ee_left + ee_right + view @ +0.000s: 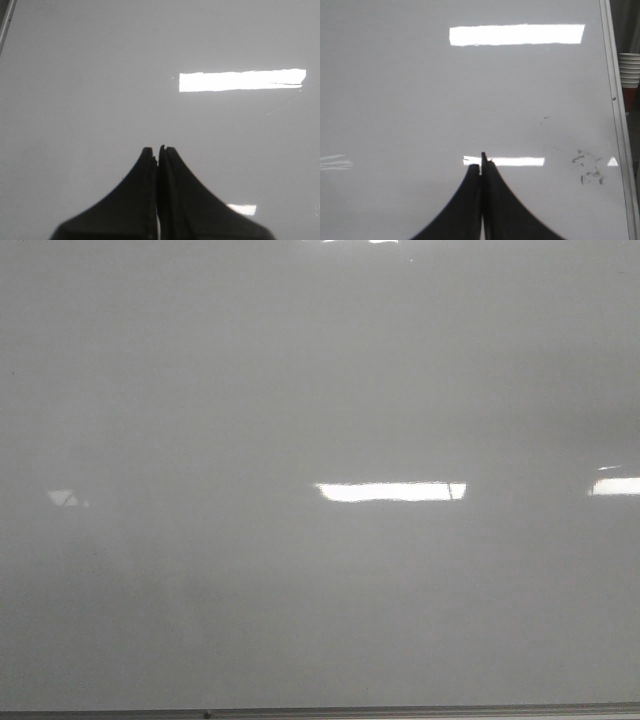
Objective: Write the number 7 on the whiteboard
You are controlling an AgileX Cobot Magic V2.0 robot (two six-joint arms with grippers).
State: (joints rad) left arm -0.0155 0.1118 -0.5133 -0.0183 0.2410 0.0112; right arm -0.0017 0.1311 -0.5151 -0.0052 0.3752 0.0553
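1. Although the whiteboard (320, 390) fills the whole front view, no black stroke shows anywhere on it: only pale grey gloss, bright rectangular light reflections (390, 491) and its thin metal bottom edge (400, 711).
2. Since the number 7 appears in none of the three views, I judge the writing has not started, so the top stroke and the slanted downstroke are both left to do.
3. Seen from its wrist camera, the left gripper (159, 148) has its dark fingers pressed together, with no marker showing between them, and faces bare board.
4. Likewise, the right gripper (481, 162) has its fingers closed against each other; a thin dark sliver rises at the seam, but whether that is a pen tip or part of a finger I cannot tell.
5. Near the board's metal side frame (615, 100) in the right wrist view lie some faint grey smudges (587, 167), which read as old residue, not a digit.
6. Beyond that frame a stack of paper cups (630, 70) is partly visible.
7. Neither arm appears in the front view, so the task looks to be at its very beginning.
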